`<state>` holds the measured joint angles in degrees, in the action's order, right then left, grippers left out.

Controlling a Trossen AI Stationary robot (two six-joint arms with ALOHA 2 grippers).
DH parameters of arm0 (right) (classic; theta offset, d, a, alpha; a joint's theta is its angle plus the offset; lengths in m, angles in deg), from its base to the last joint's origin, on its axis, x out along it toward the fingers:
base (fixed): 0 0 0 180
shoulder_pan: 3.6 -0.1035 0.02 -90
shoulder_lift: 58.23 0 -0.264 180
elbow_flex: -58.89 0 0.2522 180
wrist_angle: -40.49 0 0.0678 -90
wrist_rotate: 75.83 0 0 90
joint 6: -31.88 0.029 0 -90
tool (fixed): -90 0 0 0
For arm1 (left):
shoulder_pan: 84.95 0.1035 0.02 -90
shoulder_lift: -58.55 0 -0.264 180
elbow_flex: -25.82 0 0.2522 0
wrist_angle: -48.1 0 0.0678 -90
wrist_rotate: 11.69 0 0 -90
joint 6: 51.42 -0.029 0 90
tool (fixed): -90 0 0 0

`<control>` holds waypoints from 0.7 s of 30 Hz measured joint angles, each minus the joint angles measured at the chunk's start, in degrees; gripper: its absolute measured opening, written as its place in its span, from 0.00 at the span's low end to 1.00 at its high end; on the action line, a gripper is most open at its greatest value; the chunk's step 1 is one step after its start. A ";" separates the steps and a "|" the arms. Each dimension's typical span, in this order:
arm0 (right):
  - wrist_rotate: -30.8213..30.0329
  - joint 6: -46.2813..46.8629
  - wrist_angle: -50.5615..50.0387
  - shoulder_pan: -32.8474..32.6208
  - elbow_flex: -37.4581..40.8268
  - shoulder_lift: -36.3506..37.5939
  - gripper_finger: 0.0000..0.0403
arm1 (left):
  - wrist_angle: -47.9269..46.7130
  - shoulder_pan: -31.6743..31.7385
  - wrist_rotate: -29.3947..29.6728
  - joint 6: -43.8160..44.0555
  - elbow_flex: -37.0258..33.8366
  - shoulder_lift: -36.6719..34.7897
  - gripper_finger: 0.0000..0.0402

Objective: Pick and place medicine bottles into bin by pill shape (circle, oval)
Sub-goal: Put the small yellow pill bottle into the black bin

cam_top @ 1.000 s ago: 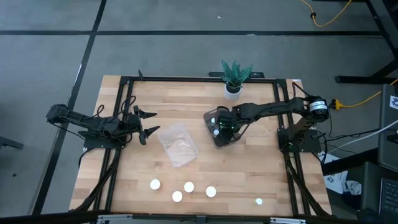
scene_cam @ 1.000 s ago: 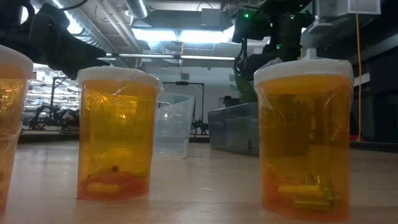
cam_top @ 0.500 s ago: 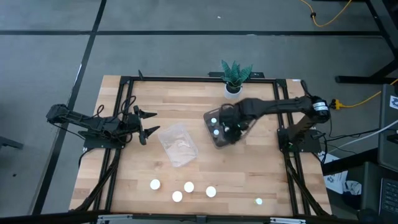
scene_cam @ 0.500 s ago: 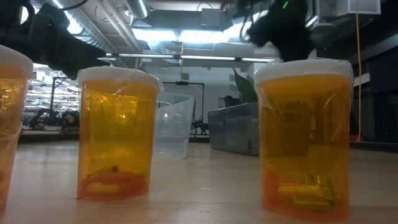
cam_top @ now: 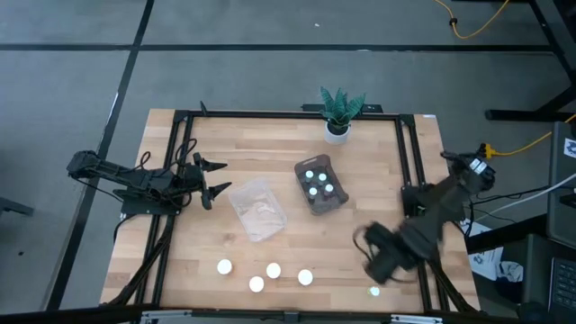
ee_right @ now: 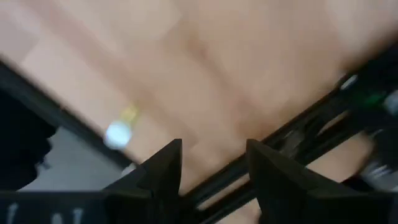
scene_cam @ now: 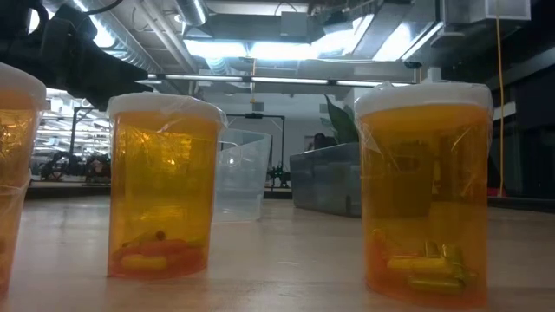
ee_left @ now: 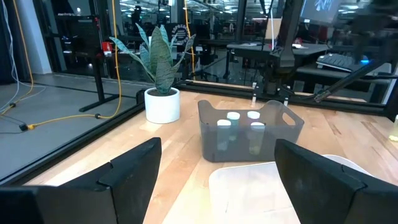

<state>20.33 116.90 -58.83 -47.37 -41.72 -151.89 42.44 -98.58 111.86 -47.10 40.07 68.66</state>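
Note:
Four amber bottles with white caps (cam_top: 273, 270) stand near the table's near edge; two fill the low view (scene_cam: 165, 186) (scene_cam: 425, 191). A small white bottle (cam_top: 374, 291) stands at the near right and shows in the right wrist view (ee_right: 118, 134). The dark grey bin (cam_top: 321, 187) holds several small white-capped bottles (ee_left: 239, 124). The clear bin (cam_top: 258, 209) stands left of it. My right gripper (cam_top: 373, 265) (ee_right: 214, 168) is open and empty, just far of the small white bottle. My left gripper (cam_top: 211, 178) (ee_left: 217, 180) is open and empty, left of the clear bin.
A white pot with a green plant (cam_top: 338, 115) stands at the far edge, behind the dark bin. A black metal frame (cam_top: 409, 180) runs along the table's sides. Bare wood lies between the bins and the row of amber bottles.
My right gripper has left the dark grey bin and swung quickly toward the table's near right corner, ending just far of the small white bottle. The bottles in the dark bin now show uncovered.

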 joint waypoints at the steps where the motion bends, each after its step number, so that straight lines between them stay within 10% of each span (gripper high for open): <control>1: 0.12 3.38 1.44 -2.53 0.00 -0.24 0.45 | -0.01 0.00 0.02 0.00 0.00 0.00 0.76; 10: -0.01 12.24 18.55 -17.24 0.00 -6.58 0.45 | -0.01 -0.01 0.02 -1.85 0.00 -0.02 0.76; 21: -0.30 12.26 23.45 -17.37 0.04 -17.36 0.46 | 0.00 -0.01 0.01 -1.92 0.01 -0.01 0.76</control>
<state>20.04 129.16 -35.38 -64.74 -41.68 -169.24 42.44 -98.59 111.87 -49.02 40.08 68.65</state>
